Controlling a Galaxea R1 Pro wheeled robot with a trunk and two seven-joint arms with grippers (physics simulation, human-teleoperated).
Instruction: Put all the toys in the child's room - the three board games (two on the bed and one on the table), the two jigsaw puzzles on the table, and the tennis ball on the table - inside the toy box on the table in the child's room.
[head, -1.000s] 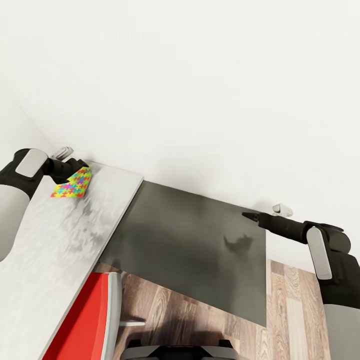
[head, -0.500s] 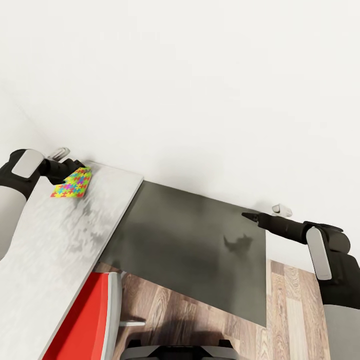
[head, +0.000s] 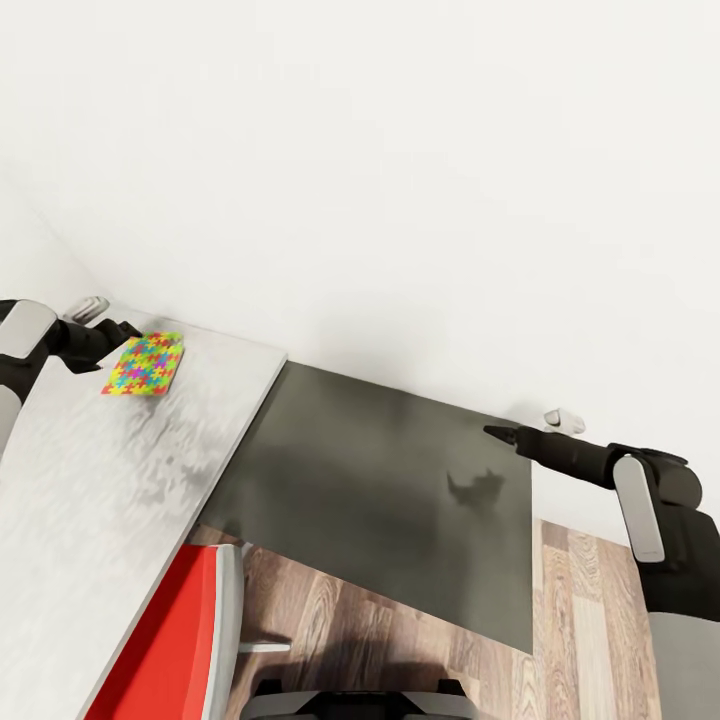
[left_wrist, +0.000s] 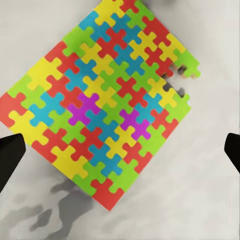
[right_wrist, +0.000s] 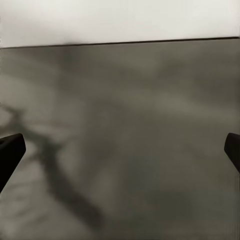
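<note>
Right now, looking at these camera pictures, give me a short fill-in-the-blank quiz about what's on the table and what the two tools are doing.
1. The colourful jigsaw puzzle lies flat on the pale ____.
2. The left tool is beside the puzzle with its fingers ____, holding nothing.
3. The right tool hangs over a dark ____ tabletop.
4. The chair by the table is ____.

Missing words: table; open; grey; red
</note>
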